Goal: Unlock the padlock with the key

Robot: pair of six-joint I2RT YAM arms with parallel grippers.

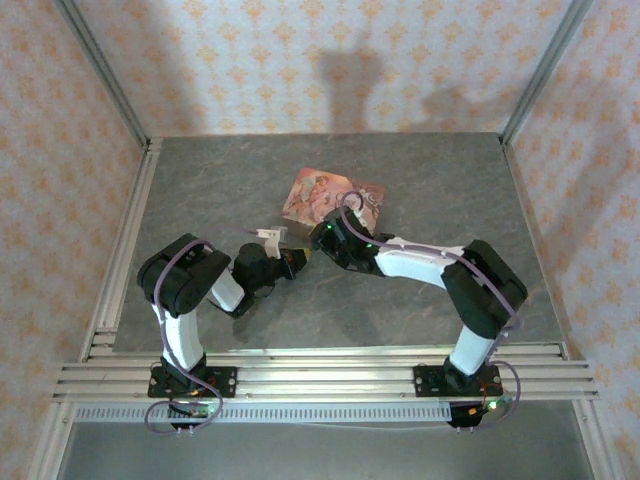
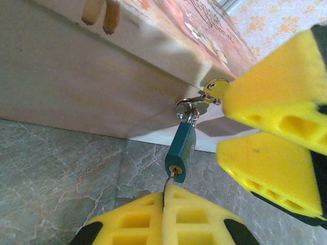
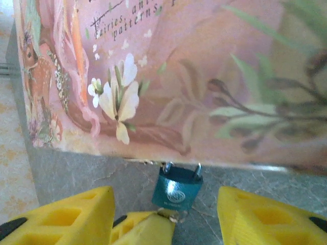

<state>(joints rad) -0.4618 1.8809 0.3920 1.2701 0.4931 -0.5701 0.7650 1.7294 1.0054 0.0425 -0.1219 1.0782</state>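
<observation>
The teal padlock [image 2: 180, 150] hangs by its shackle from the hasp on the front of the pink tin [image 2: 153, 56], just above the table. My left gripper [image 2: 166, 196] is shut on the thin silvery key [image 2: 171, 179], and the key's tip sits in the keyhole on the padlock's underside. In the right wrist view the padlock [image 3: 177, 188] lies between the fingers of my right gripper [image 3: 164, 196], which stands open with a gap on each side. The key [image 3: 173, 214] pokes from the left gripper's yellow tips [image 3: 145, 229] below it. From above, both grippers [image 1: 290, 262] [image 1: 320, 240] meet at the tin's near edge.
The pink illustrated tin [image 1: 330, 198] lies flat near the middle of the grey marble-look table [image 1: 200, 190]. Papered walls close in the back and both sides, and aluminium rails [image 1: 320, 375] run along the near edge.
</observation>
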